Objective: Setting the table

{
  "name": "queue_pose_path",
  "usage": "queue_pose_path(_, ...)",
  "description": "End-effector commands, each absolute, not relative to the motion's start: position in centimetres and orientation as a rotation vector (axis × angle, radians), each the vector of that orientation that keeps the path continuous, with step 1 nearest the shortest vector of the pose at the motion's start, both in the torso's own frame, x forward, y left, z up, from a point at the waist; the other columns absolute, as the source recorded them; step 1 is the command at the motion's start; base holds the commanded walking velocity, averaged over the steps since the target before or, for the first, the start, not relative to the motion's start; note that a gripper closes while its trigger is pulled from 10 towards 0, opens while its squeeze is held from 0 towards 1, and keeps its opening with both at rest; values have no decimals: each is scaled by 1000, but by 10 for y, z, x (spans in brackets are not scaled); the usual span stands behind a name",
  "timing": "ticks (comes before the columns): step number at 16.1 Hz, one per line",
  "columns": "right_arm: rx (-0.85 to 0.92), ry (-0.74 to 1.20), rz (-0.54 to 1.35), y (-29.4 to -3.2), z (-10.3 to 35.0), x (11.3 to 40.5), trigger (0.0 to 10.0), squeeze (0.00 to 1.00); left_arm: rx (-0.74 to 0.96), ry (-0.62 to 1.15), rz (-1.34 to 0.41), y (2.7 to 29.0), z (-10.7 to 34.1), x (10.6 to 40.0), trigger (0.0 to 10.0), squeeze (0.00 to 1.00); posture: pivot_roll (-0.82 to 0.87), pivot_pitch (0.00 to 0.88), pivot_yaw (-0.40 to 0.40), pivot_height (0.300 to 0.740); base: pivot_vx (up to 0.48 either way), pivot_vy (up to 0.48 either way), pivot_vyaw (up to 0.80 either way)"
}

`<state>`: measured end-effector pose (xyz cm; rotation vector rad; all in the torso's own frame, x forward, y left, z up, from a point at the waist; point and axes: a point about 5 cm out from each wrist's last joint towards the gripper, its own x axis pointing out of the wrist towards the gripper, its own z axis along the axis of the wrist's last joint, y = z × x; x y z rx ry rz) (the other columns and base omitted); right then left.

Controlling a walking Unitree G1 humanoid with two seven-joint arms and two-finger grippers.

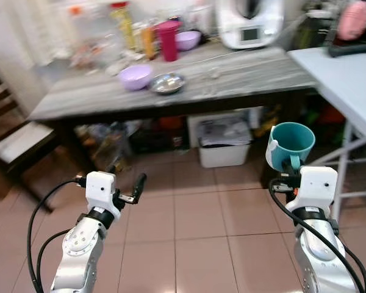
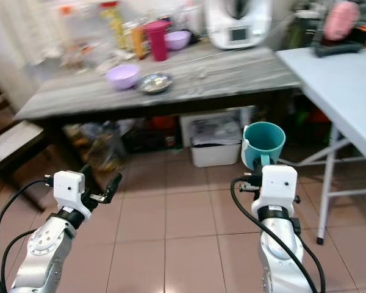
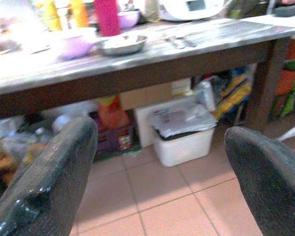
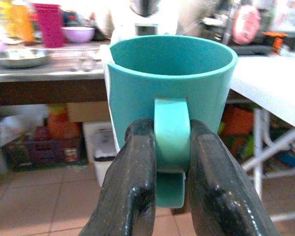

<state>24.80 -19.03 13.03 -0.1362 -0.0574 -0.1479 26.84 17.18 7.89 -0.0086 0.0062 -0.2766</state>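
Right gripper (image 4: pixel 171 147) pinching upright teal mug (image 4: pixel 172 83) by handle, mouth upward.

Teal cup (image 4: pixel 169 73): smooth matt plastic. Grey table (image 1: pixel 244 76): streaked wood grain. Steel bowl (image 1: pixel 167 82): shiny metal. Floor tiles (image 1: pixel 195 213): glossy. Left gripper fingers (image 3: pixel 54 182): rough black.

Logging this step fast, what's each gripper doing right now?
Left gripper: open, holding nothing, above the tiled floor.
Right gripper: closed on the handle of the teal plastic mug, held upright.
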Motion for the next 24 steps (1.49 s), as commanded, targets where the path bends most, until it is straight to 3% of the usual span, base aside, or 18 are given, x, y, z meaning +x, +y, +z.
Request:
queue_pose_path(1,-121,-92,-147,-187,138,249,10000,0,-3,-8,-285,171,85,272,10000,0,-343,0,134,740,461,0,-800)
queue_pose_path(6,-119,-90,-147,-186,137,250,10000,0,-9,-4,-303,166,85,272,10000,0,-346,1,140,740,461,0,-763)
queue_pose_path(11,-142,-98,-143,-185,139,250,10000,0,-15,0,-316,162,85,272,10000,0,-349,4,142,740,461,0,0)
queue_pose_path(24,-160,-123,-126,-181,145,254,10000,0,-30,-7,-323,156,89,272,10000,0,-347,13,133,740,460,0,413)
